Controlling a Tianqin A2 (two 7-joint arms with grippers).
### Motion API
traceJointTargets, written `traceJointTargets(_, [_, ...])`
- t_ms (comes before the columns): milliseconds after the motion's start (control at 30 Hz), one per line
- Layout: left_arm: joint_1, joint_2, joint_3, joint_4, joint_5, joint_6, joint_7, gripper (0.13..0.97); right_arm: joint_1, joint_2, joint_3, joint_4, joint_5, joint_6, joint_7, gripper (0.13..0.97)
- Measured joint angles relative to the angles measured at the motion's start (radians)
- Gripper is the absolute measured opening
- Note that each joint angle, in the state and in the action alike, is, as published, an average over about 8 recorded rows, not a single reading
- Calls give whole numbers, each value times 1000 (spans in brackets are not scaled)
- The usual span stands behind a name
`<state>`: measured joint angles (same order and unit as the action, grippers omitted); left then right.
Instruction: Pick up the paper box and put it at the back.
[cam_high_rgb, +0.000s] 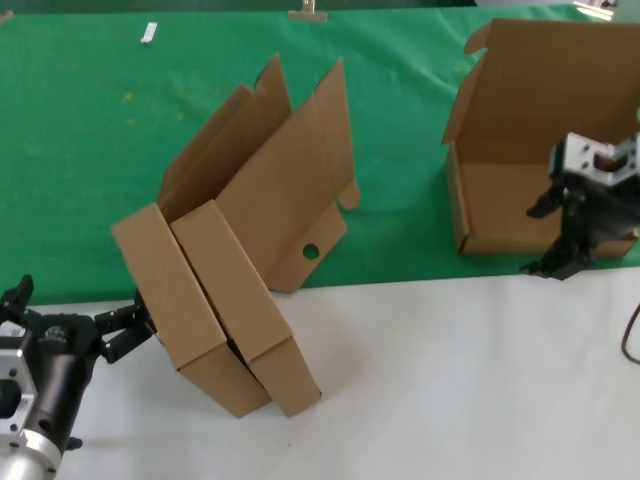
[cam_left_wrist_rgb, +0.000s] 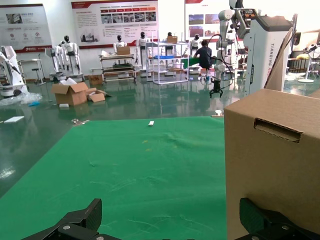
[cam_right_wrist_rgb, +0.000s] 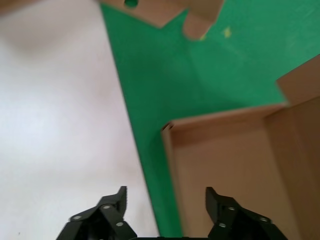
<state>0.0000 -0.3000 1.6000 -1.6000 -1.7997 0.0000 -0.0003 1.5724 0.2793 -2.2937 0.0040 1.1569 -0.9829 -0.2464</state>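
Paper box (cam_high_rgb: 215, 320): tilted, just beside the spread left tool (cam_high_rgb: 125, 330); a firm wall pinch is advised before lifting. Right tool (cam_high_rgb: 560, 245): spread, poised over open box (cam_high_rgb: 520, 200).

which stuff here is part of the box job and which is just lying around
Job:
- two side-by-side boxes by the left gripper, open
- open box under the right gripper, open
- green cloth

Lying about:
- white tag on the cloth
- white tabletop
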Motion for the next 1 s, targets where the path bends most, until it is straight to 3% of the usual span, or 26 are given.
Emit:
traceJointTargets(267, [0, 0, 0, 0, 0, 0, 0, 966, 76, 54, 70, 4, 55, -105, -23, 646])
traceJointTargets(433, [0, 0, 0, 0, 0, 0, 0, 966, 72, 124, 166, 69, 149, -196, 7, 768])
traceJointTargets(567, [0, 0, 0, 0, 0, 0, 0, 966, -39, 201, 280, 220, 286, -275, 71, 768])
traceJointTargets(733, [0, 0, 0, 0, 0, 0, 0, 966, -251, 266, 395, 436, 497, -347, 159, 848])
traceJointTargets(1000, [0, 0, 0, 0, 0, 0, 0, 966, -558, 289, 416, 724, 803, -293, 247, 928])
